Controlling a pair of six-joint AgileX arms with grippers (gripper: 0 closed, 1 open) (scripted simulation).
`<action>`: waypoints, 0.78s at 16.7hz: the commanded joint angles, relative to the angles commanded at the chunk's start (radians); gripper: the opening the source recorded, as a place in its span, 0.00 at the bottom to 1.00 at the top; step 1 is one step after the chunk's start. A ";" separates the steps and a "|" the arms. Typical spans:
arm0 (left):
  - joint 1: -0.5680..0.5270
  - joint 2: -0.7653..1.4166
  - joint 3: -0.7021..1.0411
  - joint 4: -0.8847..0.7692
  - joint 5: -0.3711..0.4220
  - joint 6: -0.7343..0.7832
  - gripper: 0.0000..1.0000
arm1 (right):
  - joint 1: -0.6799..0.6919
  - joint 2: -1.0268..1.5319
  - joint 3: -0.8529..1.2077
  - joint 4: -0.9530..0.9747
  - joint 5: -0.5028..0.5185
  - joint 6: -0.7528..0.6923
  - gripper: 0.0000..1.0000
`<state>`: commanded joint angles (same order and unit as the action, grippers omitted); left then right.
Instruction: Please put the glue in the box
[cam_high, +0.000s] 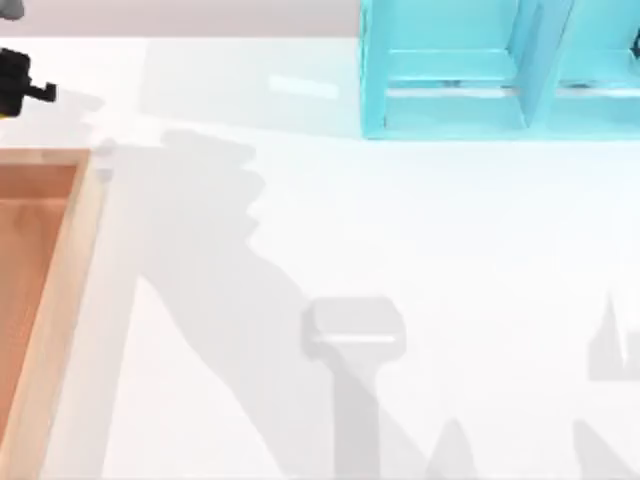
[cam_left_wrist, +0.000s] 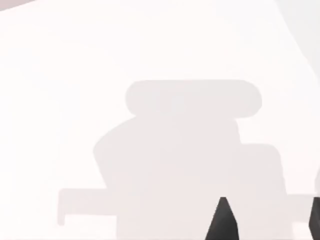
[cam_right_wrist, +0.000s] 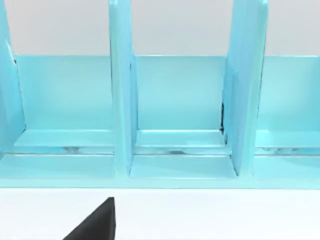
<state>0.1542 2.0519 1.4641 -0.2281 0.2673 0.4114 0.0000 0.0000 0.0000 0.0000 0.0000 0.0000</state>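
box (cam_high: 62, 300) at table's (cam_high: 420, 230) left edge; open white surface beside it; hand states unclear

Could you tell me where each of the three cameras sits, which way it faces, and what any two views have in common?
Top view: above the table, looking down at the box at its left edge and the turquoise cabinet at the far side; arm shadows cross the table.
Left wrist view: on the left arm, facing bare table with the arm's shadow; dark fingertips of the left gripper at the frame edge.
Right wrist view: on the right arm, facing the cabinet's compartments; one dark fingertip shows.
Shared: top and right wrist views both show the cabinet.
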 joint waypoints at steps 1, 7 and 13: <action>0.050 -0.033 -0.016 -0.072 0.054 0.093 0.00 | 0.000 0.000 0.000 0.000 0.000 0.000 1.00; 0.363 -0.181 -0.151 -0.493 0.368 0.696 0.00 | 0.000 0.000 0.000 0.000 0.000 0.000 1.00; 0.592 -0.258 -0.283 -0.774 0.623 1.134 0.00 | 0.000 0.000 0.000 0.000 0.000 0.000 1.00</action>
<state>0.7462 1.7936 1.1811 -1.0023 0.8901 1.5455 0.0000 0.0000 0.0000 0.0000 0.0000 0.0000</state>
